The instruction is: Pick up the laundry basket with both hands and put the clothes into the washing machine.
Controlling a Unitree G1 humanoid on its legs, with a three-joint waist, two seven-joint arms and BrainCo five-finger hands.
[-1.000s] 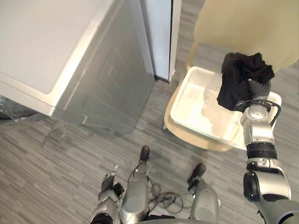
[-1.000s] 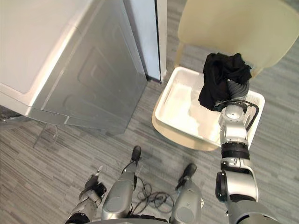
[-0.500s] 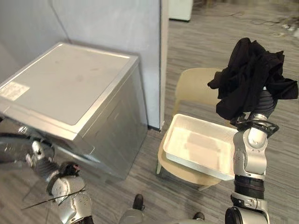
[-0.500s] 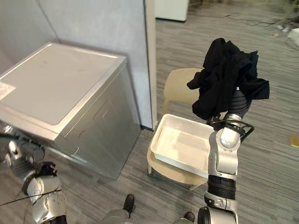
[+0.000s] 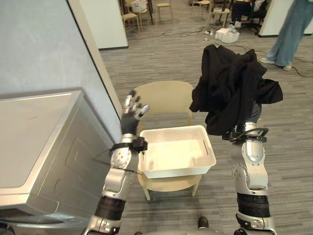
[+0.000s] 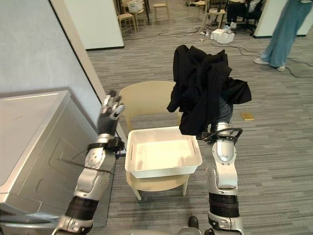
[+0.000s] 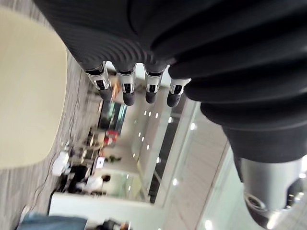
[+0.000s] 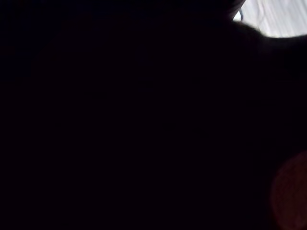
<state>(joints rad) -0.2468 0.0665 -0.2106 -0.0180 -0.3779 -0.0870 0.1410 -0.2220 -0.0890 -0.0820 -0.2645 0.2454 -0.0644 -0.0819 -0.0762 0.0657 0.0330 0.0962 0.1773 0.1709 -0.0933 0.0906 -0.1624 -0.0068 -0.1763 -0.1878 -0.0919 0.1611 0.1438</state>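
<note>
A white laundry basket [image 5: 211,155], with nothing inside that I can see, rests on the seat of a beige chair [image 5: 164,99]. A black garment [image 5: 230,88] hangs high above the basket's right end, draped over my raised right hand, which is buried under the cloth; its forearm [image 5: 249,161] stands upright below. The right wrist view is dark with the same garment [image 8: 144,120]. My left hand [image 5: 131,111] is raised and open, fingers straight, just off the basket's left end and touching nothing. The silver washing machine [image 5: 39,142] stands at the left.
A grey partition wall [image 5: 44,44] rises behind the washer. A person in blue trousers [image 5: 293,29] stands far back right, with chairs [image 5: 129,18] and cables on the grey plank floor behind.
The camera has tilted up from the floor to the room. My left arm came up from low beside the washer to the basket's left end. The garment rose higher on my right arm.
</note>
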